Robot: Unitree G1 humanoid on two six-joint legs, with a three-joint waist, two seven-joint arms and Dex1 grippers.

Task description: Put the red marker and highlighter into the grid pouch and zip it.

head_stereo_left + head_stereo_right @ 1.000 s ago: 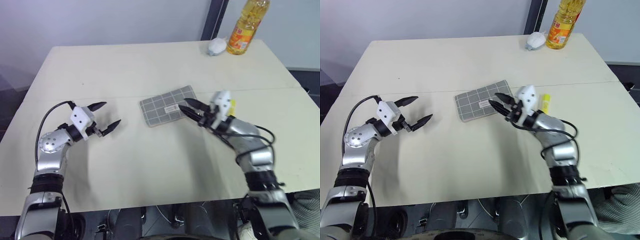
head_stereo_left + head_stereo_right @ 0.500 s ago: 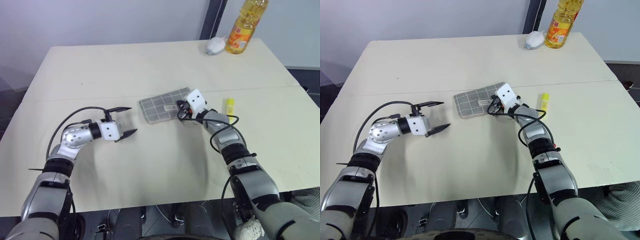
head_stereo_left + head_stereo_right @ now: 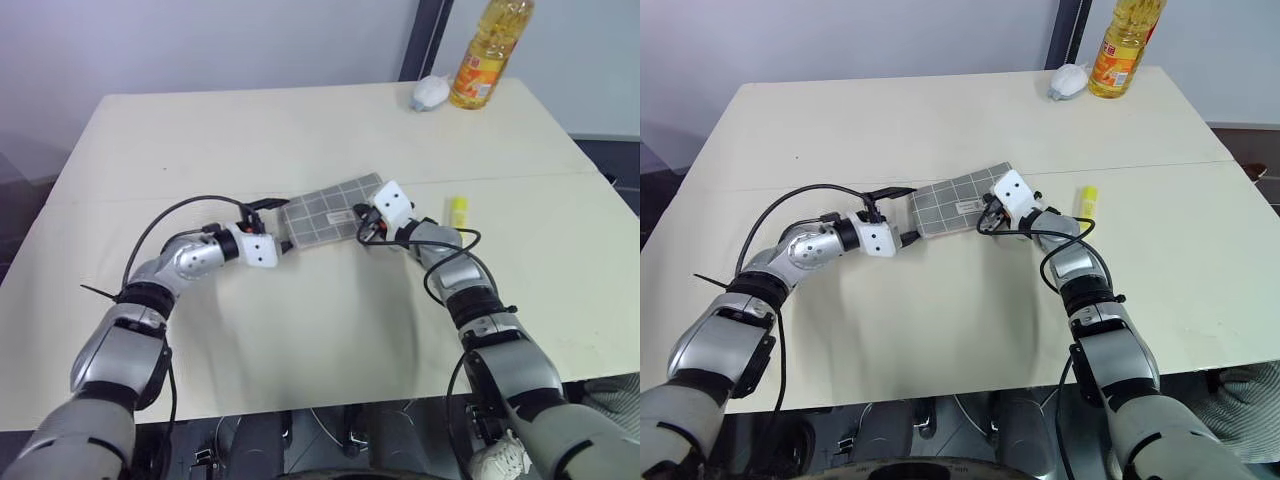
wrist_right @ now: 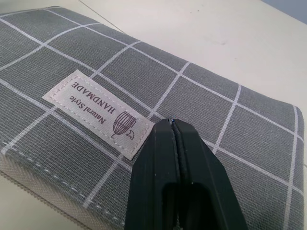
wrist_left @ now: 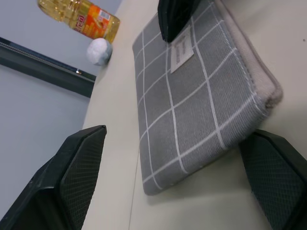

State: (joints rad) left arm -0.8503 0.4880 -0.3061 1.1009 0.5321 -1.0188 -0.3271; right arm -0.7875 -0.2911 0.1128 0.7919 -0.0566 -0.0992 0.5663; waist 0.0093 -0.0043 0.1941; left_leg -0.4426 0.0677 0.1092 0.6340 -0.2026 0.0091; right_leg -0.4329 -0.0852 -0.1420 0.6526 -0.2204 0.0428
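The pouch (image 3: 322,211) lies flat near the middle of the bench (image 3: 300,130), and its contents cannot be seen. The right end effector (image 4: 173,132) has its fingers pressed together with nothing between them, tips resting on the pouch's top face beside the white label (image 4: 98,113). The left end effector (image 5: 172,187) stands wide open at the pouch's opposite short end, one finger to each side of that end, gripping nothing. The highlighter (image 3: 458,210) lies on the bench on the far side of the right end effector from the pouch. An oil bottle (image 3: 484,52) and a small white thing (image 3: 432,92) stand at the bench's far edge, well beyond the pouch. The right wrist view shows the label's printed words, too small to read from the head.
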